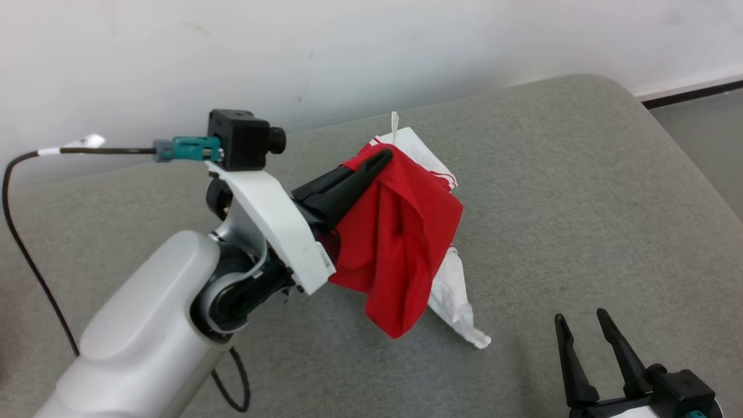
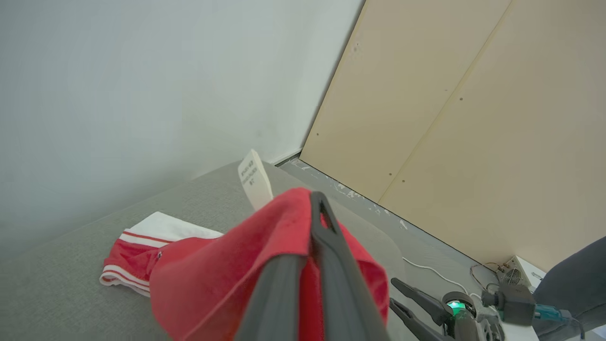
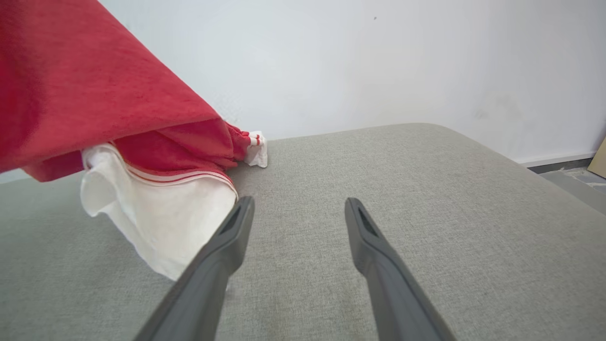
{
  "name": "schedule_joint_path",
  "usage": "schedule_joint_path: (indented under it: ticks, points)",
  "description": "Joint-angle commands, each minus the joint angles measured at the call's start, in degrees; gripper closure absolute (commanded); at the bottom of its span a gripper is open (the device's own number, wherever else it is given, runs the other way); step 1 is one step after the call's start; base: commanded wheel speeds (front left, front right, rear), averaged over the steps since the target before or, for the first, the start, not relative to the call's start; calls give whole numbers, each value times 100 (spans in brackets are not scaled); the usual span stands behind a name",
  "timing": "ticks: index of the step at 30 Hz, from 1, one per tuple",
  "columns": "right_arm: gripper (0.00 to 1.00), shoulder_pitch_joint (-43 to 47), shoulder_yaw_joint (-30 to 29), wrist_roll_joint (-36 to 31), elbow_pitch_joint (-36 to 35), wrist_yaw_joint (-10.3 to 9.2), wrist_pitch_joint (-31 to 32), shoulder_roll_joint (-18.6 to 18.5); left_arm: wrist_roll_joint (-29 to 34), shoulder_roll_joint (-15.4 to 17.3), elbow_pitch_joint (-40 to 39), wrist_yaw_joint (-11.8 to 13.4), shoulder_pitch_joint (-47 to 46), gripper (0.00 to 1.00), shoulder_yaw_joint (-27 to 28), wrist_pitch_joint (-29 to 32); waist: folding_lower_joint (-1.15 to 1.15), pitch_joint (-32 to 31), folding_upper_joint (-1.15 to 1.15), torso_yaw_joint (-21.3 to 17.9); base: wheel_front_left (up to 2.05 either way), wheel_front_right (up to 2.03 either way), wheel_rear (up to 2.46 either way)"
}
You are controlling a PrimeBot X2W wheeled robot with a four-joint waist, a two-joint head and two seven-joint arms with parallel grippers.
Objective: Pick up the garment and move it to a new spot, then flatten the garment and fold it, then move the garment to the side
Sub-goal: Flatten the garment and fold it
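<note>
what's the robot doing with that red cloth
The robot's left gripper has its jaws shut on a red and white garment, holding one part up while its white end trails on the grey cushion. The right gripper sits apart at the near side, jaws open and empty. The garment is bunched, not yet flattened or folded.

Right jaws stand wide apart over grey cushion [image 3: 450, 189], red-and-white garment [image 3: 94, 94] just beside.

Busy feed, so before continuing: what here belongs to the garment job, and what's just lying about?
Job: red-and-white fabric garment; left tool, shut on it; open right tool; grey upholstered surface under it.
Lying about: thin white floor cable; small grey fan box; beige wall panel.
</note>
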Motion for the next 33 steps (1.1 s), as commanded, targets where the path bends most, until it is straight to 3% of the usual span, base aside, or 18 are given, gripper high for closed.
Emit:
schedule_joint_path:
  ticks: [1,9,22,27,33]
  points:
    - [0,32,-2,-63,17,-15,6,-11,-55,65,-35,15,103,100,45,9,0,-30,0,94,0,0,0]
    - [0,103,-38,-92,17,-15,6,-12,-110,434,-60,157,289,100,232,32,0,-111,0,290,0,0,0]
    - [0,285,-68,-109,19,-15,5,-13,123,1334,66,435,1255,100,349,-131,0,-292,0,779,0,0,0]
    - [0,360,-43,-72,17,-15,5,-12,55,1246,199,546,1970,100,279,-504,0,-286,0,922,0,0,0]
    - [0,418,-65,-147,44,-15,5,-12,68,781,626,520,2787,100,-16,-1070,0,-265,0,1168,0,0,0]
